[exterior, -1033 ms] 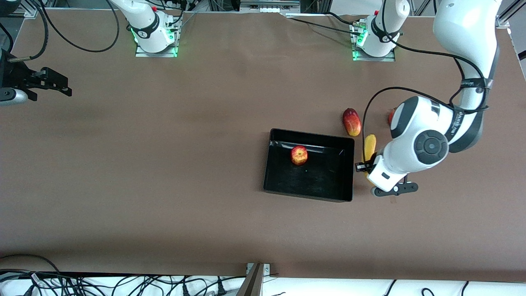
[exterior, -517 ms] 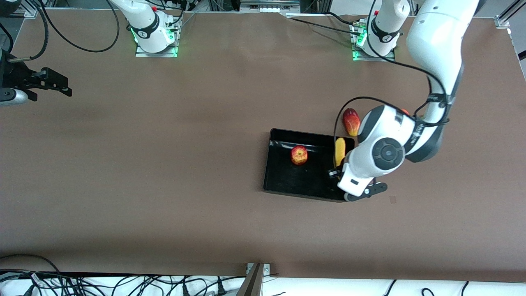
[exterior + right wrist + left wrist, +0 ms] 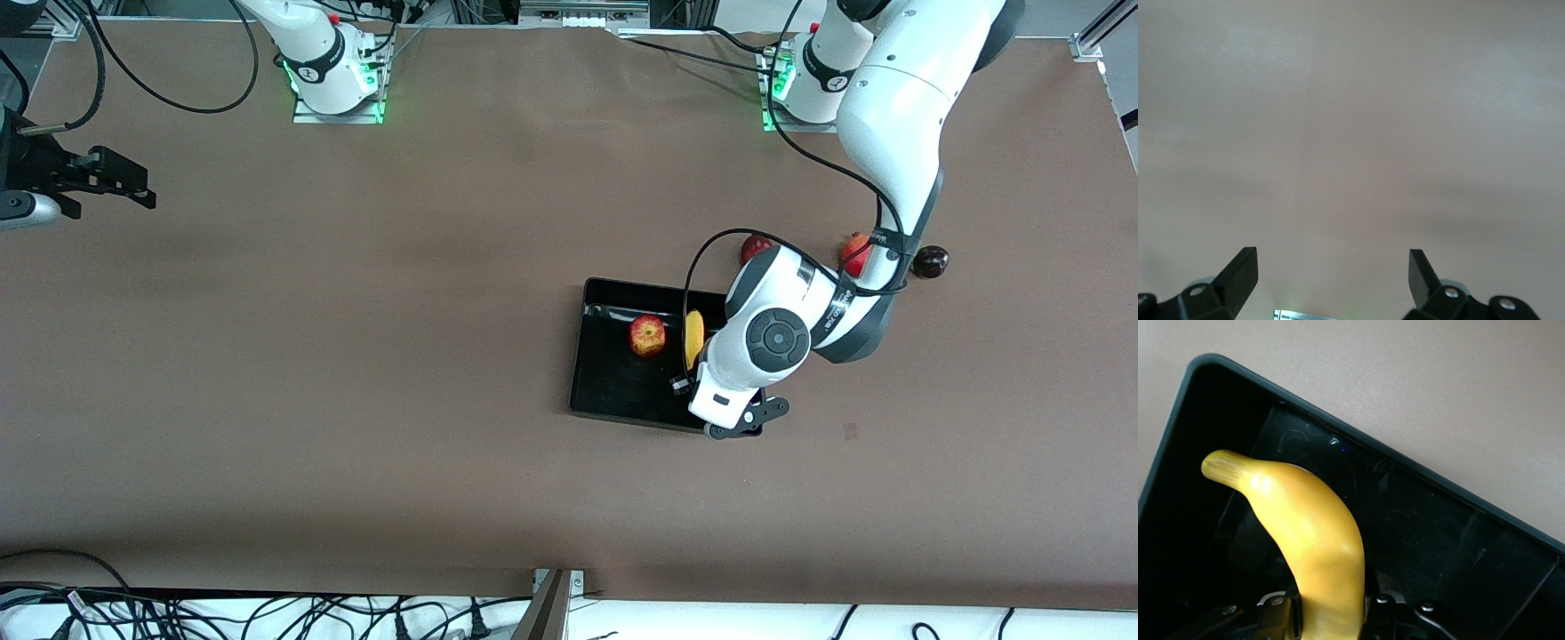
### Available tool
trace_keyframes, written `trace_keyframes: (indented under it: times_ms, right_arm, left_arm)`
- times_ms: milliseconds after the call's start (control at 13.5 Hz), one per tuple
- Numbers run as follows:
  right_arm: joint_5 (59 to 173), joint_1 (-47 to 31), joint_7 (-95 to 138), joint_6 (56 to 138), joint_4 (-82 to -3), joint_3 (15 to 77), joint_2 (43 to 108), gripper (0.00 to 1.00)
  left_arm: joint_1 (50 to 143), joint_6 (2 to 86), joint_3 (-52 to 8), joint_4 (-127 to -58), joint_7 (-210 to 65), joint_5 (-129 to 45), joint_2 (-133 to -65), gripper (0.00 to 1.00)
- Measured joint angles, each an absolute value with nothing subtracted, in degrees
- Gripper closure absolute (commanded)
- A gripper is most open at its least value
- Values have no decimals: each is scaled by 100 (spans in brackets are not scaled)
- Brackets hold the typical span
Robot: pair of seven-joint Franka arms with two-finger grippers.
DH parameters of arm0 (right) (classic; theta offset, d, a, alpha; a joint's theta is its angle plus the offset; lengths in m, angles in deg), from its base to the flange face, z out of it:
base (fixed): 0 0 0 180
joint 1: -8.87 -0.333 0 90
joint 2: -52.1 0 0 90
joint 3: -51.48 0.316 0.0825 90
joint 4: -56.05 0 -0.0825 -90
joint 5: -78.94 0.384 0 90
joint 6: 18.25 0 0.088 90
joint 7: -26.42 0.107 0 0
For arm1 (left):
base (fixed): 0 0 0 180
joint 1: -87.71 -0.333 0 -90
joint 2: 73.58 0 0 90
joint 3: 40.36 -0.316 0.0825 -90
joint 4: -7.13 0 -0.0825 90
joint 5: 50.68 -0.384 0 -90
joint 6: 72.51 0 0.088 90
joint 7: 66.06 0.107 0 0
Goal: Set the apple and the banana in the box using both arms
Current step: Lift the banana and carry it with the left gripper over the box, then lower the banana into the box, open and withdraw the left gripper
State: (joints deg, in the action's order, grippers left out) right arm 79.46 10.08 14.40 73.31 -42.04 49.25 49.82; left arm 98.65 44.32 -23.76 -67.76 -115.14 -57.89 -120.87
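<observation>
Glossy black plastic forms the shallow box (image 3: 622, 391), where the round apple (image 3: 647, 335) lies. A smooth curved banana (image 3: 1313, 547) is clamped by the left gripper (image 3: 1328, 620) over the box. Matte brown desk (image 3: 356, 356) is seen under the waiting right gripper (image 3: 1331, 273), spread wide, at the right arm's end.

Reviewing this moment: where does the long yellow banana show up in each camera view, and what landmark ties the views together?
Front view: the long curved yellow banana hangs over the black shallow plastic box, beside the small red-yellow apple, partly hidden by the left arm.
Left wrist view: banana fills the centre, clamped in the left gripper.
Right wrist view: not in it; only bare table.
Shared landmark: the box rim.
</observation>
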Motion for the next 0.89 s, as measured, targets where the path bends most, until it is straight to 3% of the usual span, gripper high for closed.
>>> trace_keyframes:
  times_ms: [738, 812, 886]
  right_arm:
    - [7946, 1008, 1440, 7333, -4204, 4926, 4983, 0]
    - [7946, 1008, 1440, 7333, -4204, 4926, 4983, 0]
    - [7947, 1008, 1440, 7333, -4204, 4927, 4984, 0]
  left_arm:
    - [9895, 5149, -2397, -6869, -11642, -6187, -12706, 100]
    - [9895, 5149, -2397, -6869, -11642, -6188, -12706, 52]
    - [9895, 5149, -2397, -6869, -11642, -6188, -12706, 22]
